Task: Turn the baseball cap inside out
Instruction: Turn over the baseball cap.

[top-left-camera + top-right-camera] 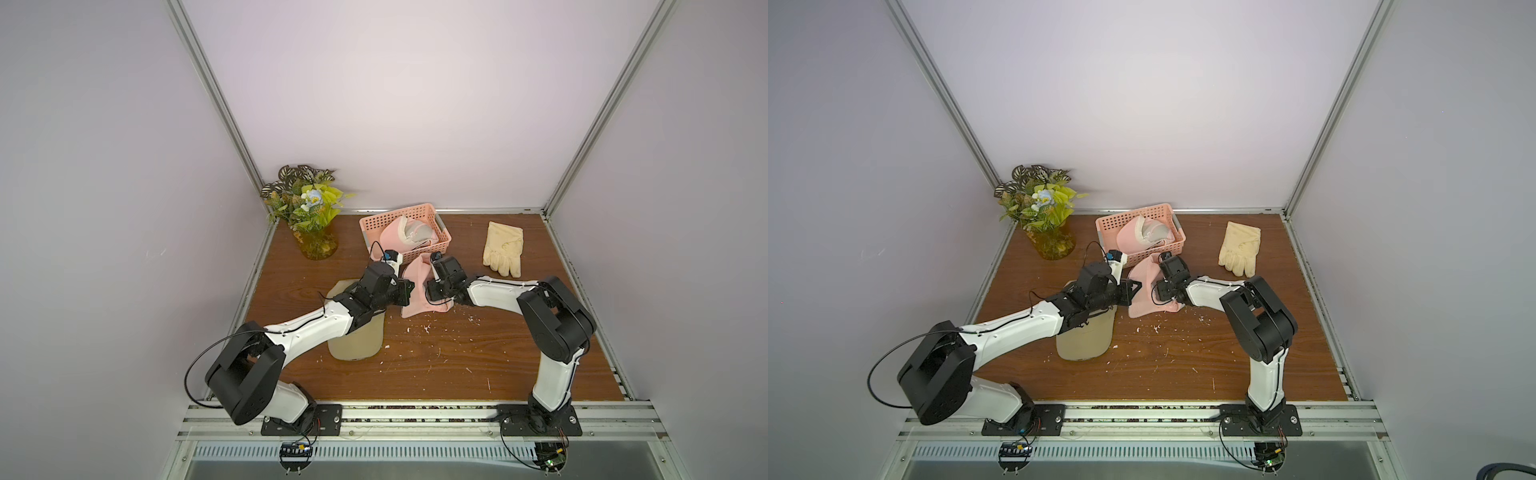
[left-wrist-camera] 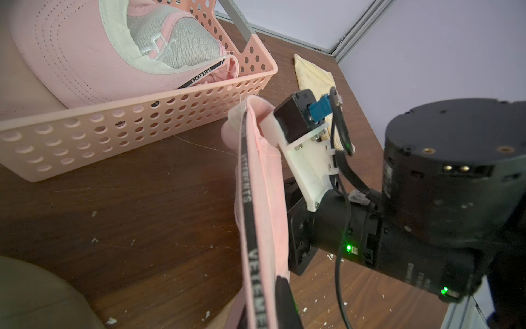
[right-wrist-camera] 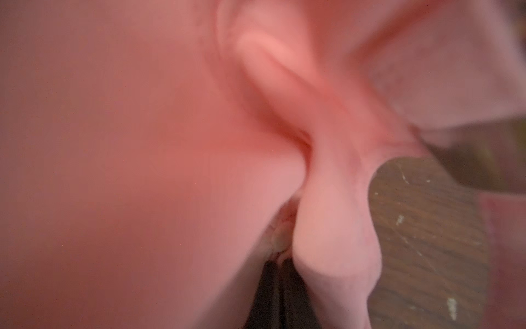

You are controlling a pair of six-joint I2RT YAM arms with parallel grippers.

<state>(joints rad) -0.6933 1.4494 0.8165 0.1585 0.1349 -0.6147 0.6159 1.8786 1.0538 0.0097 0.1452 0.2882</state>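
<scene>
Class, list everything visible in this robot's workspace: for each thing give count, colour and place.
held cap: 1, pink, centre of the scene
basket: 1, pink, just behind the held cap
cap in basket: 1, pink and grey, inside the basket
beige cap: 1, beige, left of the held cap
glove: 1, cream, far right side
plant: 1, green, in an amber vase, far left corner
crumbs: many, white, scattered in front of the held cap
table: 1, brown wood, underneath everything
left gripper: 1, black, shut on held cap
right gripper: 1, black, shut on held cap
</scene>
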